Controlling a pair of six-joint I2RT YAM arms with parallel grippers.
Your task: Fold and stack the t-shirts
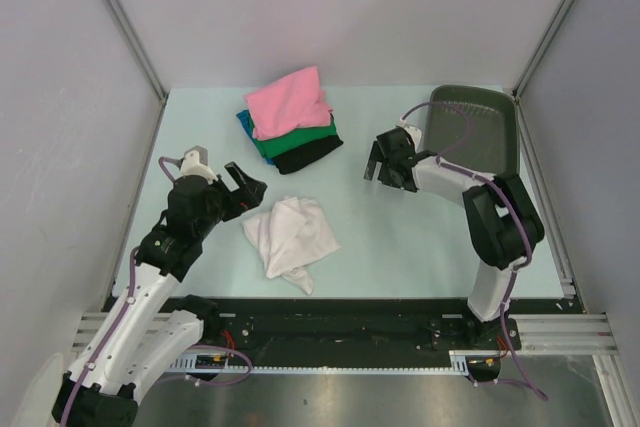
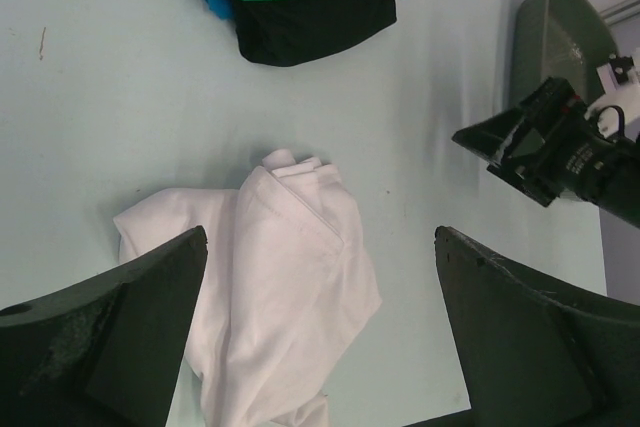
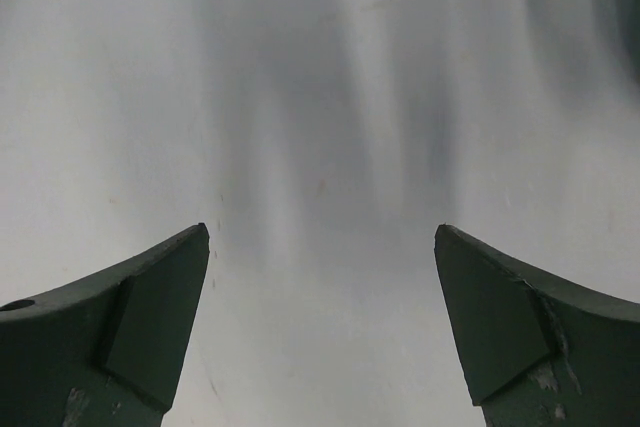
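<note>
The left tool (image 1: 245, 185) hangs with its fingers spread wide and nothing between them, well above the counter (image 1: 400, 237) and aimed at the white t-shirt (image 1: 290, 235) beyond its tips. That shirt lies unfolded in a rumpled heap near the front middle of the counter, one rolled ridge bunched at its far edge.

The right tool (image 1: 385, 169) is also spread wide and empty. Its own camera is blurred and shows only a pale surface, probably bare counter.

Further back sits the stack: pink t-shirt (image 1: 288, 99) on top, then green t-shirt, with black t-shirt and teal-blue t-shirt (image 1: 243, 123) beneath. A dark plastic tray (image 1: 480, 127) stands at the far right.

The white cloth looks light and limp. It should sag and drag rather than hold shape, so a pinch at an outer edge or corner seems better than the thick bunched middle.
</note>
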